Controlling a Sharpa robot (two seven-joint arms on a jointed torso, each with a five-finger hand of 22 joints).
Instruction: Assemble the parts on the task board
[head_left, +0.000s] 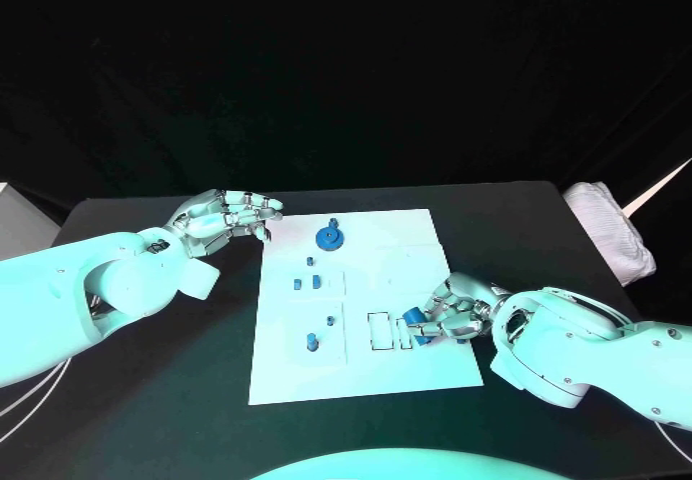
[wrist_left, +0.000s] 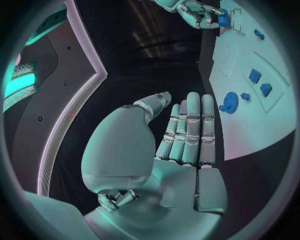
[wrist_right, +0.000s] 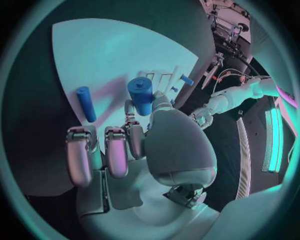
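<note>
The right hand pinches a blue cylinder over the task board's four o'clock area. The left hand, fingers pressed together and holding nothing, hovers off its ten o'clock corner.

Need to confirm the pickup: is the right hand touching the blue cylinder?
Touching. In the right wrist view the right hand pinches the blue cylinder between thumb and fingertip.

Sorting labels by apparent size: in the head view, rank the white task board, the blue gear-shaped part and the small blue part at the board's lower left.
1. White task board
2. Blue gear-shaped part
3. Small blue part at the lower left
</note>
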